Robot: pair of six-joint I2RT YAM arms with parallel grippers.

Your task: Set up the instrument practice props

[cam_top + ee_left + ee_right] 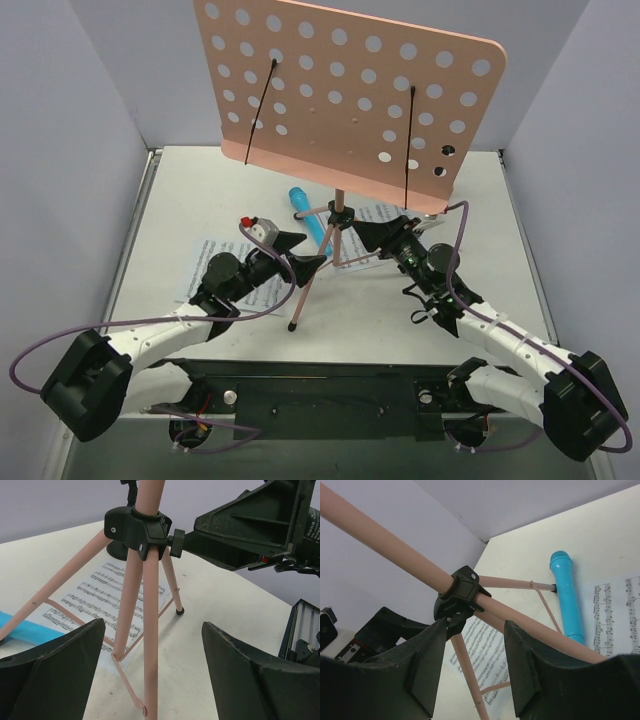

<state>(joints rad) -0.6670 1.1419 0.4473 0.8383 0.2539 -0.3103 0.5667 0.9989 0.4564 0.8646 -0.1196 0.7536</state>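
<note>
I see the left hand [150, 630] wide apart just short of the music stand [350, 90] leg. The right hand [475, 625] sits at the hub [462, 592] — I cannot tell whether it grips; sheet-music page [100, 595] shows notes only.

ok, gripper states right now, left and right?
Left gripper: open, just short of a leg of the music stand.
Right gripper: jaws partly apart at the stand's black collar; cannot tell if gripping.

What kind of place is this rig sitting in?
Probably a lab test booth, not a real practice room: plain grey walls close in a white table on three sides, the left arm and right arm are bolted at its near edge, and the pink music stand looks like a prop.
</note>
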